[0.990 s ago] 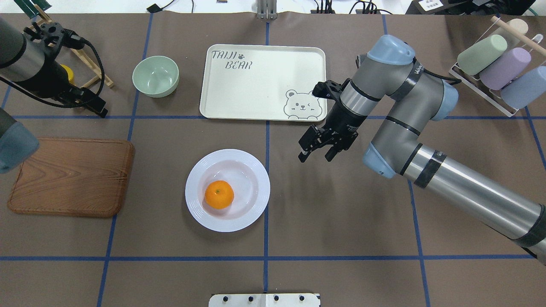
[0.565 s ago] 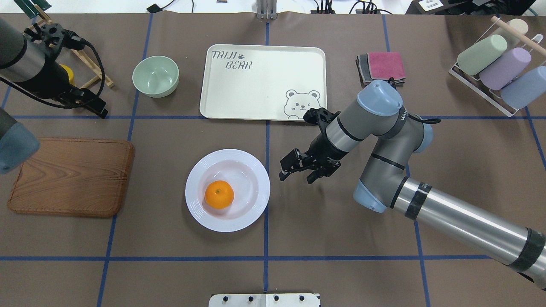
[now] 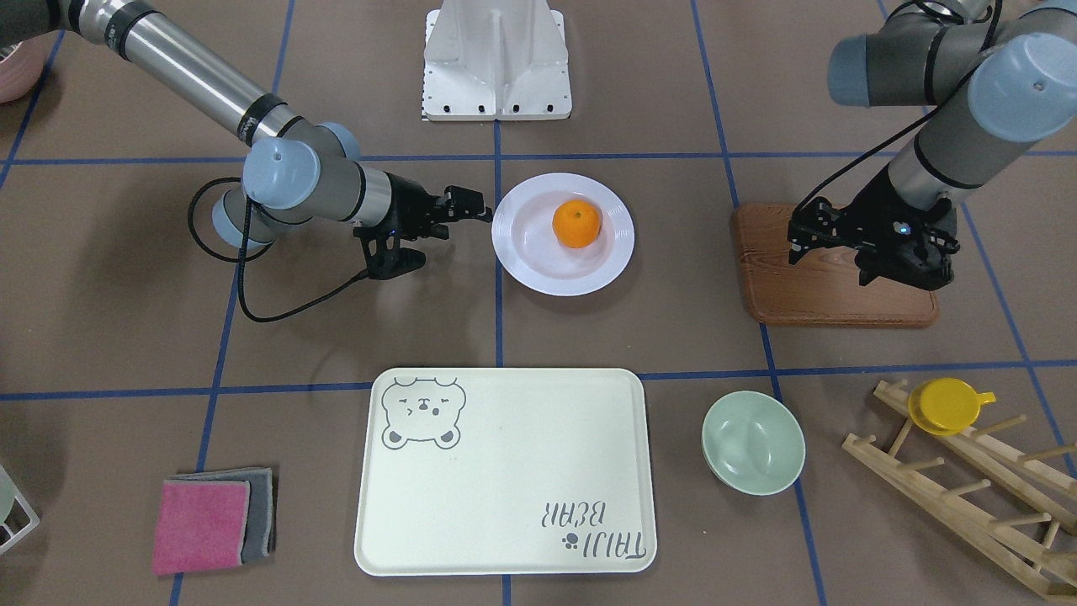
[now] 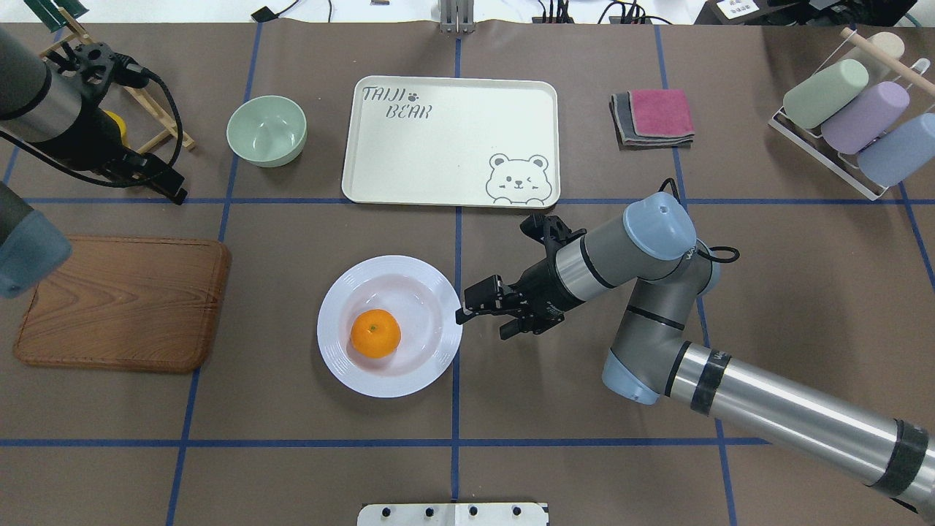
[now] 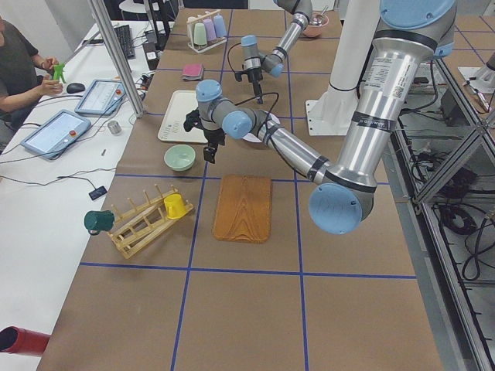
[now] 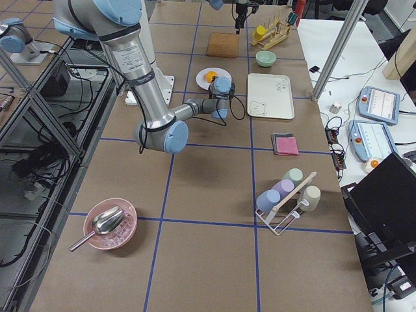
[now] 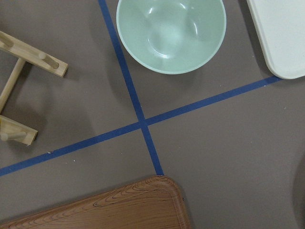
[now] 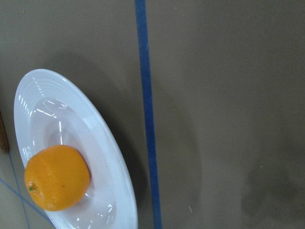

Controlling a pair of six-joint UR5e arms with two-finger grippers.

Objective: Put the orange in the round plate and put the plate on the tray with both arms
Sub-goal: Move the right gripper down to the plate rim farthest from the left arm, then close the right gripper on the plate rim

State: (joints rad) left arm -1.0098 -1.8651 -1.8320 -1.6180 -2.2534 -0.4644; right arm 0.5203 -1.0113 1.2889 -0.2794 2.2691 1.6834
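Brown paper crossed by blue tape lines covers the table, and two grey robot arms with light blue joint caps reach over it. One small bright orange (image 4: 375, 333) lies in the hollow of the single glossy white round plate (image 4: 337, 292), left of the plate's middle in the overhead view. That plate stands on the paper, apart from the one cream rectangular tray (image 4: 438, 146) with its grey bear face, which holds nothing.

One black right gripper (image 4: 483, 324) lies low just beside the plate's right rim with its two fingers spread. Whether a tip touches the rim cannot be told. One left gripper (image 4: 166, 184) hangs well apart, near the far edge of a brown wooden board (image 4: 120, 303). Its fingers are spread.

Around these stand one pale green bowl (image 4: 266, 130), one wooden peg rack (image 3: 968, 480) carrying one yellow cup (image 3: 947, 406), and one folded pink and grey cloth pile (image 4: 654, 117).
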